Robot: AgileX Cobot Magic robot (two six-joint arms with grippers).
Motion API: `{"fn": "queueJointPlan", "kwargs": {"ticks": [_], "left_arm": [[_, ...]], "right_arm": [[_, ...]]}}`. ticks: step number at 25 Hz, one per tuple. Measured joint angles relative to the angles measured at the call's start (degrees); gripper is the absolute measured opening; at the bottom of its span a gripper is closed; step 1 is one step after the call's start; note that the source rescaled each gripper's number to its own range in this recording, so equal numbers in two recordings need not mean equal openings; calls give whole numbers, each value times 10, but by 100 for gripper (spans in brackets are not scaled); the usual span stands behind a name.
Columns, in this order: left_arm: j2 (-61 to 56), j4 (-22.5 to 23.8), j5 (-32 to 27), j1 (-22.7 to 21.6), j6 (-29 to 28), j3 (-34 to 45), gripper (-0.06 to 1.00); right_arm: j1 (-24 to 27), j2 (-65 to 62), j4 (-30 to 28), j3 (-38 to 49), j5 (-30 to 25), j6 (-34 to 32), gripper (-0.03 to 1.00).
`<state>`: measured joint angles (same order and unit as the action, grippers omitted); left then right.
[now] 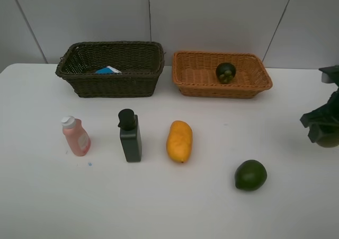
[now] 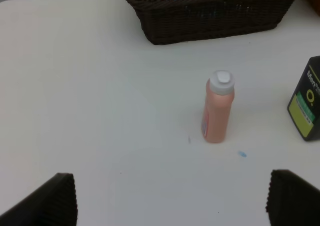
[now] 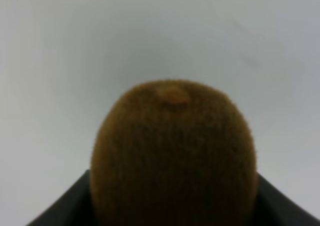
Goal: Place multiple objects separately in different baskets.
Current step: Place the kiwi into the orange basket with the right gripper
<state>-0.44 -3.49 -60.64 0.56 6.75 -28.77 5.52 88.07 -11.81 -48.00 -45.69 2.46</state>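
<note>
A matte white table [image 1: 47, 207] fills the high view from three through six to nine o'clock, with a small blue speck [image 1: 89, 164] toward eight, and at twelve rises a pale grey panelled wall [image 1: 212, 16] split by thin dark seams [image 1: 149, 11], all evenly lit.

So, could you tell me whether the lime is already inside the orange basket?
No, the lime sits on the table in front of the orange basket, which holds only a dark round fruit.
</note>
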Motion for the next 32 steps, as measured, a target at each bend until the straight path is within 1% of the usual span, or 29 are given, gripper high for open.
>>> {"fn": "queueJointPlan", "kwargs": {"ticks": [3, 9, 12, 16, 21, 26, 32], "left_arm": [[0, 0, 0, 0, 0, 0, 100], [0, 0, 0, 0, 0, 0, 100], [0, 0, 0, 0, 0, 0, 100], [0, 0, 0, 0, 0, 0, 100], [0, 0, 0, 0, 0, 0, 100], [0, 0, 0, 0, 0, 0, 100], [0, 0, 0, 0, 0, 0, 100]], "right_arm": [[-8, 0, 1, -34, 7, 4, 57], [-43, 5, 2, -107, 47, 31, 57], [-66, 22, 5, -140, 81, 34, 57], [-101, 61, 24, -185, 131, 34, 57], [-134, 128, 31, -241, 173, 34, 57], [-139, 189, 36, -285, 197, 34, 57], [-139, 247, 36, -310, 229, 34, 57]]}}
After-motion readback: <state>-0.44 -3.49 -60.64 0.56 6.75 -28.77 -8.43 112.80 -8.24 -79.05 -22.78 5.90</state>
